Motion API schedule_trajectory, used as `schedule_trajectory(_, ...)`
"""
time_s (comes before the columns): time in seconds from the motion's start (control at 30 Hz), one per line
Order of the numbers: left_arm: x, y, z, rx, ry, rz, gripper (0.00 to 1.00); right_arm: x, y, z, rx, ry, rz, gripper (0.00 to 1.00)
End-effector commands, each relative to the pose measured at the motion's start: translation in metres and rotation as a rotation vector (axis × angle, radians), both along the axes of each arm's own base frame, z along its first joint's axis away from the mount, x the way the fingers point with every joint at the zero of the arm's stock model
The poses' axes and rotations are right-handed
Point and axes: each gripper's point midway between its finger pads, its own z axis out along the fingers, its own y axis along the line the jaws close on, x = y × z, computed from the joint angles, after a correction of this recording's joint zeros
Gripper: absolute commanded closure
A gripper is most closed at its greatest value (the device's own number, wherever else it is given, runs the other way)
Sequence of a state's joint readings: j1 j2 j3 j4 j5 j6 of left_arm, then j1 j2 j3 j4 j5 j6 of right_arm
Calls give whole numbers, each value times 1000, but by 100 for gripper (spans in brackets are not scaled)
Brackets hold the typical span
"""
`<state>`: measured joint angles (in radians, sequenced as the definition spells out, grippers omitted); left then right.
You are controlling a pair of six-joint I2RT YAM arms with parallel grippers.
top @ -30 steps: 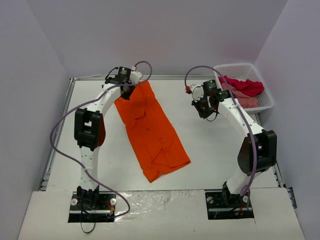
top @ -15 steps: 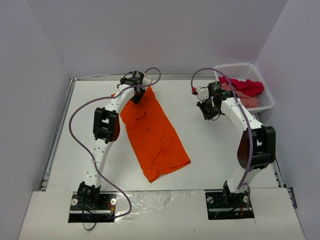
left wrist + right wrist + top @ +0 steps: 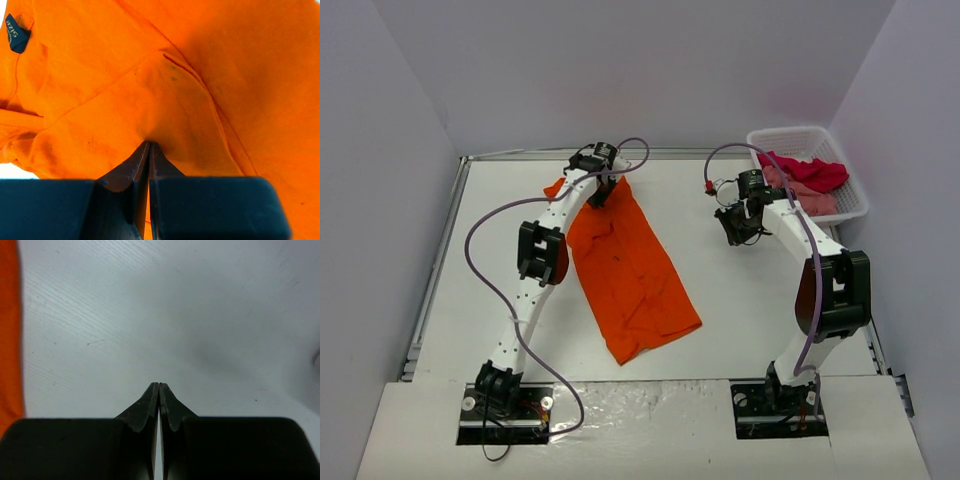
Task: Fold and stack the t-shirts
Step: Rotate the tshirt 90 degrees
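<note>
Your left gripper has moved right and down onto the shirt over the last second. It began at the left side of the orange t-shirt's far end and now sits over the middle of that end. In the left wrist view its jaws are pressed together on nothing, with the tips pressing on the orange cloth. A dark size label shows at the upper left, so you are working close to the collar. The far left part of the shirt has not been drawn in over the body. From above the far end looks about as wide as it did, and a small orange flap pokes out left of the arm. I take this for a press to shift the shirt, not a fold, but the arm hides the edge, so I cannot say whether it lies straight. The rest of the shirt lies flat on the table, running towards you and to the right, and its near hem has not shifted.

Your right gripper has drifted only slightly. It hangs over bare table to the right of the shirt, jaws pressed together on nothing. The red t-shirt and the pink t-shirt wait untouched in the white basket at the far right, so the stacking is well ahead of you.
</note>
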<state>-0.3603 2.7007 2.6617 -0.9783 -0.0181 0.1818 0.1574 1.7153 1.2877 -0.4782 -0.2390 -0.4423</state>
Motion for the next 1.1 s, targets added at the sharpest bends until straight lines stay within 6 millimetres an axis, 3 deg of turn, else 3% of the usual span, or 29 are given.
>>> schedule_trajectory(0.0,-11,-20,4,43,7,-62,98,-3,1,-6,18,23,-3,100)
schedule_trajectory(0.17,-17,-48,5,82,-24,-147,98,-5,2,-8,24,31,-1,100)
schedule_trajectory(0.67,-13,-92,9,73,-103,-291,98,-10,1,-20,32,68,-1,100)
schedule_trajectory(0.93,-9,-99,10,62,-124,-342,98,-12,3,-22,43,76,4,100)
schedule_trajectory(1.07,1,-89,20,44,-162,-278,98,-8,11,-15,66,59,38,100)
